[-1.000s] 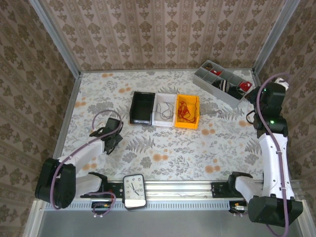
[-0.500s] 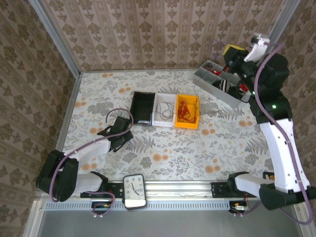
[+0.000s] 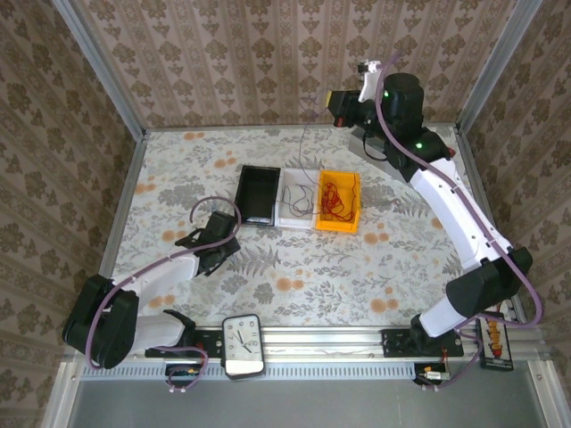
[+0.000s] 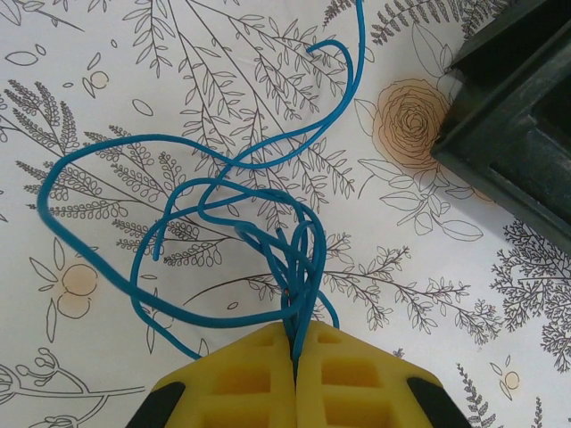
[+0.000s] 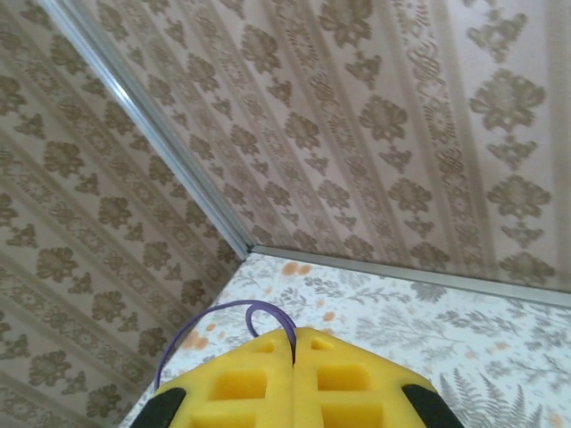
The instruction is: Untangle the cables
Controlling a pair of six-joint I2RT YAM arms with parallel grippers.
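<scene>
The blue cable (image 4: 294,290) lies in loose loops on the floral table, and my left gripper (image 4: 296,334) is shut on a bunch of its strands. From above, that left gripper (image 3: 207,257) sits low on the table, just left of the black bin (image 3: 259,194). My right gripper (image 3: 335,102) is raised high over the back of the table, shut on a thin dark cable (image 5: 214,308) that looks purplish and loops out of its jaws (image 5: 293,334). A thin strand (image 3: 304,152) hangs from it to the white bin (image 3: 297,183). The red cable (image 3: 335,198) lies coiled in the orange bin.
The three bins stand in a row mid-table; a corner of the black bin (image 4: 517,116) is close to the blue loops. A small clock (image 3: 243,343) sits on the front rail. Patterned walls enclose the table on three sides.
My right arm has swung up from the right side and leftward over the back of the table, trailing the thin dark cable. The left gripper has shifted slightly right toward the black bin.
</scene>
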